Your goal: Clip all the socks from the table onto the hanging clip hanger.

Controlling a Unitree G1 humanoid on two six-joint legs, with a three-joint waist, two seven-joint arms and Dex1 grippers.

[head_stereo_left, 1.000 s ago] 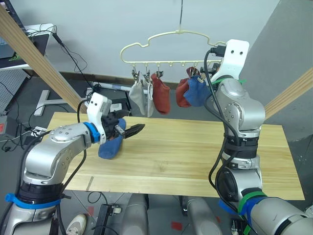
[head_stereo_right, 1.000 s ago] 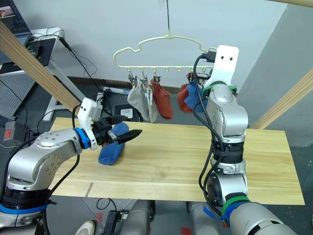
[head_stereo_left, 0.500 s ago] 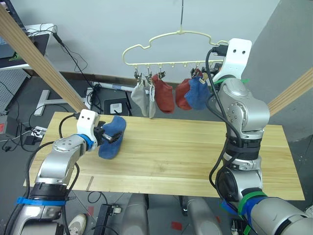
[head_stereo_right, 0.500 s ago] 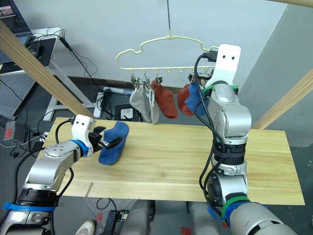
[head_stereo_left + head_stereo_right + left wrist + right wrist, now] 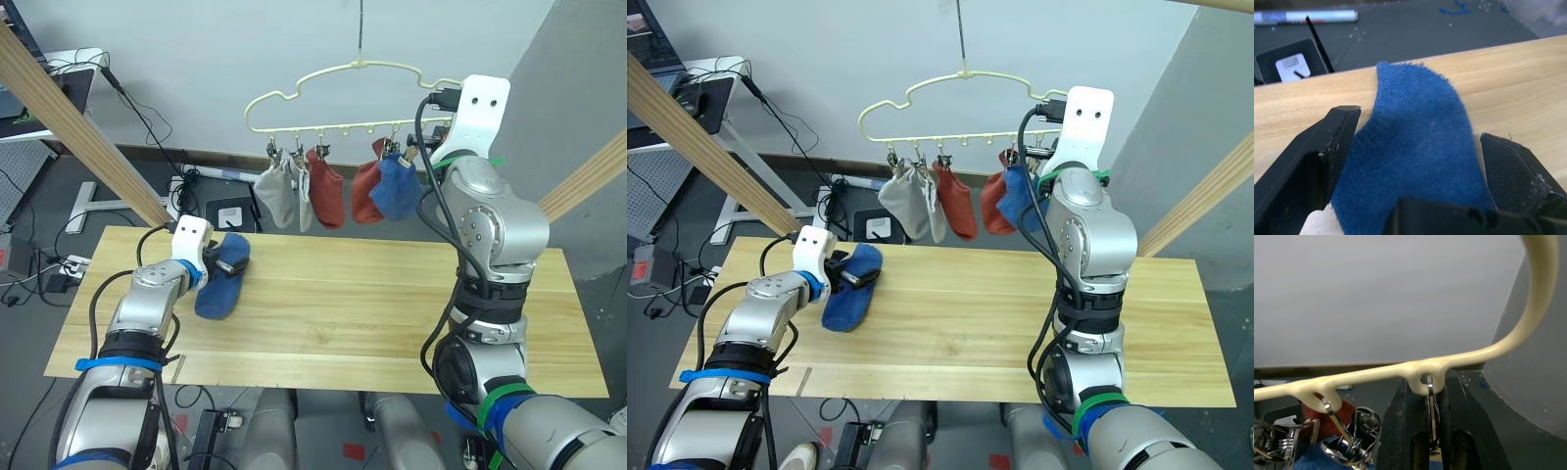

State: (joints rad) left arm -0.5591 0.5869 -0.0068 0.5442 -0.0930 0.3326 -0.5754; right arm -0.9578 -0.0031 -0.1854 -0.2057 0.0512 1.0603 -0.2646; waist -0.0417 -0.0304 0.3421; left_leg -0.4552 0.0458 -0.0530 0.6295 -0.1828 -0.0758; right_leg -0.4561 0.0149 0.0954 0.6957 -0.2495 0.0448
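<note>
Wooden planks of the worktop (image 5: 392,304) are carrying one blue sock (image 5: 221,279) near its left end. The left claw (image 5: 1418,161) is sitting spread around that sock, one finger on each side of the fabric. Above the far edge, the clip hanger (image 5: 343,93) is hanging with two grey socks (image 5: 279,194), two rust-red socks (image 5: 325,196) and another blue sock (image 5: 396,188) clipped on. The right claw (image 5: 1430,431) is pinching the end clip (image 5: 1430,404), pressed together around it.

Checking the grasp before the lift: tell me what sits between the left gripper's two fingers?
The last blue sock fills the gap between the left gripper's open fingers, lying on the table, seen in the left wrist view.
</note>
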